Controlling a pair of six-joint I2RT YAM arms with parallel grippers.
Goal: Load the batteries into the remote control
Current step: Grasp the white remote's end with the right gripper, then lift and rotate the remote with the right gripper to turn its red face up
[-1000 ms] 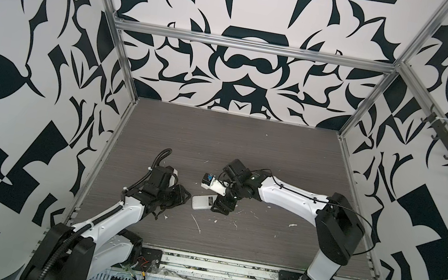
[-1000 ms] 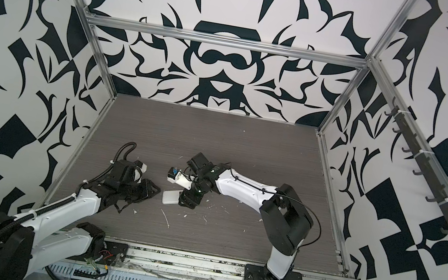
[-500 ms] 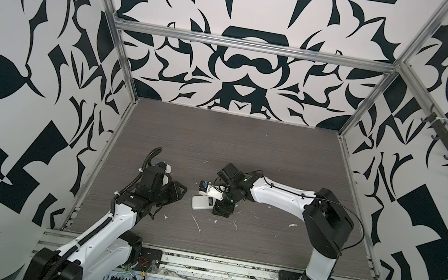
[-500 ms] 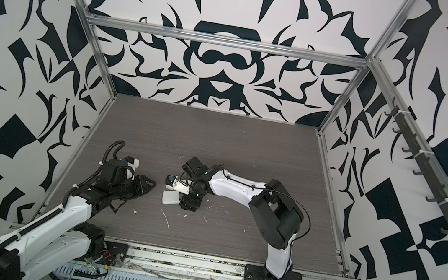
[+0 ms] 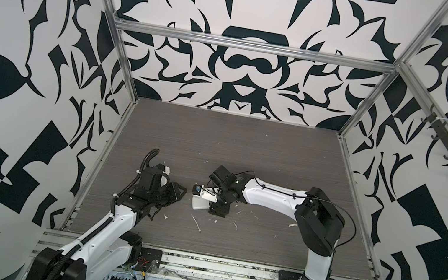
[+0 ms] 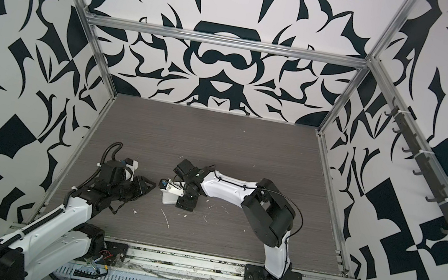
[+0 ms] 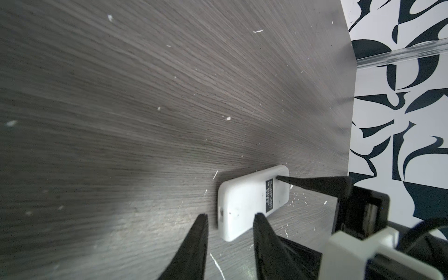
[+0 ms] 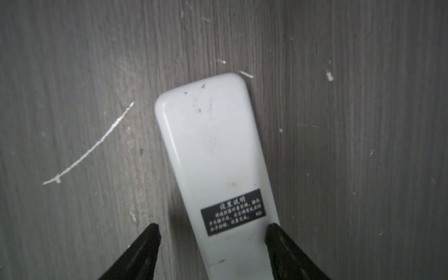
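Note:
The remote control (image 5: 198, 204) (image 6: 168, 198) lies flat on the grey table with its plain white back and black label up (image 8: 215, 150) (image 7: 242, 201). My right gripper (image 5: 215, 208) (image 8: 213, 226) reaches down over its label end and stands open astride it. One finger (image 8: 278, 242) touches the remote's edge, and the other finger (image 8: 145, 242) stands clear of it. My left gripper (image 5: 180, 193) (image 7: 230, 215) hovers low just left of the remote, pointing at its near end, open and empty. The batteries are out of view.
White flecks and one long thin white scrap (image 5: 197, 224) (image 8: 92, 148) lie on the table in front of the remote. Patterned walls on metal posts close in the table, and a metal rail (image 5: 210, 266) runs along the front edge.
My left gripper has risen slightly. The right gripper has shifted slightly left and lower over the remote. The remote itself lies where it was.

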